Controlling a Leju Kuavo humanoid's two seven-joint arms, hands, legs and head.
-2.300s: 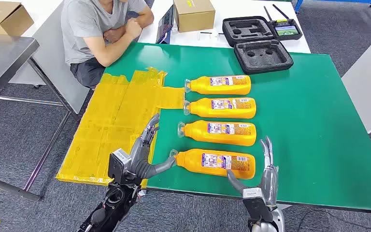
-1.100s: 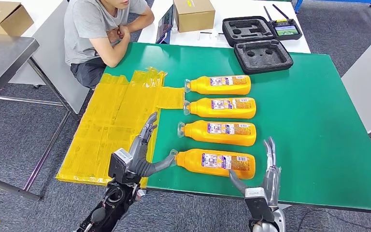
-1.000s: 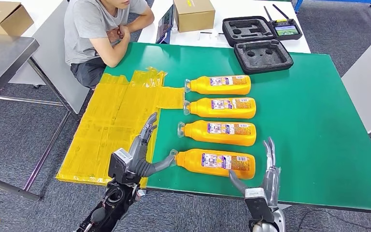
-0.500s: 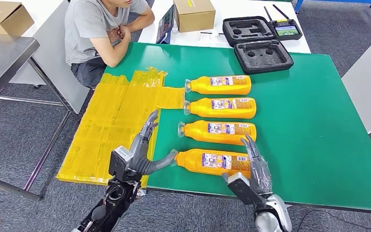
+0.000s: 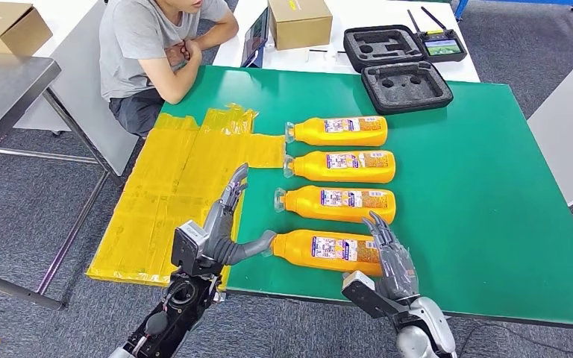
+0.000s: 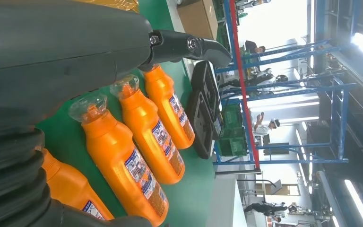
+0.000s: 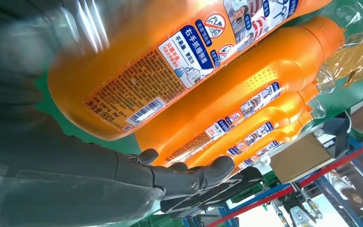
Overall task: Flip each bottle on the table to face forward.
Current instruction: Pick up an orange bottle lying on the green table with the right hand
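Observation:
Four orange bottles lie in a column on the green table [image 5: 485,186], caps to the left and labels up. The nearest bottle [image 5: 321,250] lies by the front edge, the second bottle [image 5: 339,204] just beyond it. My left hand [image 5: 224,227] is spread, and its thumb touches the nearest bottle's cap [image 5: 268,242]. My right hand [image 5: 389,253] lies over that bottle's base end, fingers stretched across toward the second bottle. In the right wrist view the nearest bottle [image 7: 137,61] sits against the palm, the fingers [image 7: 189,177] reaching past it. The left wrist view shows the second bottle [image 6: 123,161].
A person [image 5: 153,45] sits at the table's far left corner, arms folded. A crumpled yellow plastic sheet [image 5: 179,186] covers the table's left side. An open black foam case [image 5: 406,86] and a cardboard box [image 5: 298,21] stand at the back. Bare green surface lies to the right.
My right hand has swung from beside the nearest bottle's base to lie over its base end, palm down. My left hand has risen slightly, its thumb still at the cap.

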